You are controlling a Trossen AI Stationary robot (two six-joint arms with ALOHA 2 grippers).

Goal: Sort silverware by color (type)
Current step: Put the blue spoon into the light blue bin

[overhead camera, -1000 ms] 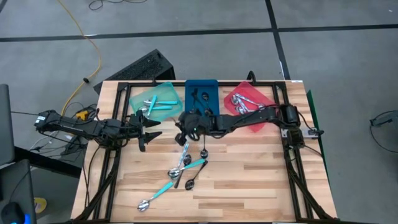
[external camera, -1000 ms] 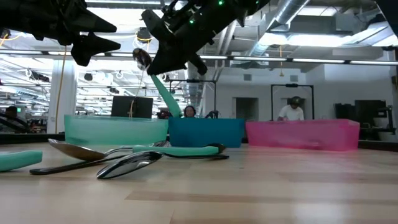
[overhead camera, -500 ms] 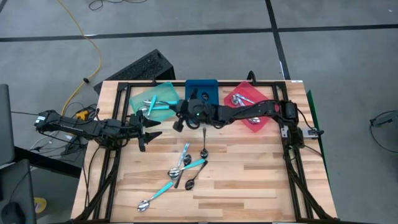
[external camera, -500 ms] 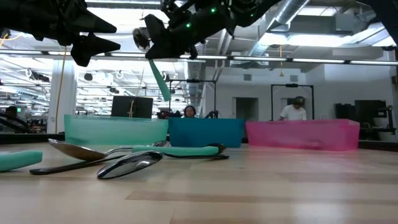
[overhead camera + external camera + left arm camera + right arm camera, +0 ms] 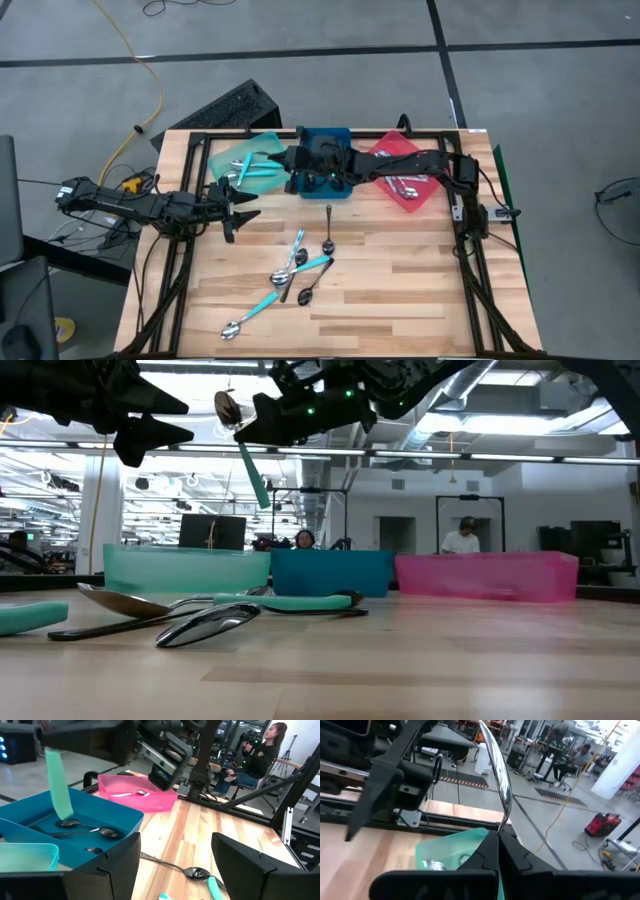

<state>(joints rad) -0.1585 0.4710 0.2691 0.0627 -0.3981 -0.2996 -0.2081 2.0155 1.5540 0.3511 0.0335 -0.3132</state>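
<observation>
Three trays along the worktop's far edge: teal tray point(image 5: 250, 160), blue tray point(image 5: 324, 143), red tray point(image 5: 420, 197). Right gripper point(image 5: 291, 160), fingers pressed together, pinches one teal-handled spoon point(image 5: 247, 455) in the air over the teal/blue tray boundary; handle hangs down. Left gripper point(image 5: 243, 209) spread, holding nothing, near the left edge. Loose on the worktop's middle: two teal-handled spoons point(image 5: 300, 249), one spoon with a blue-and-white handle, three black spoons point(image 5: 328, 230), overlapping, so count uncertain. Tray contents partly hidden by the right arm.

Spoons point(image 5: 296, 270) before trays point(image 5: 404, 180) (mid-table)
</observation>
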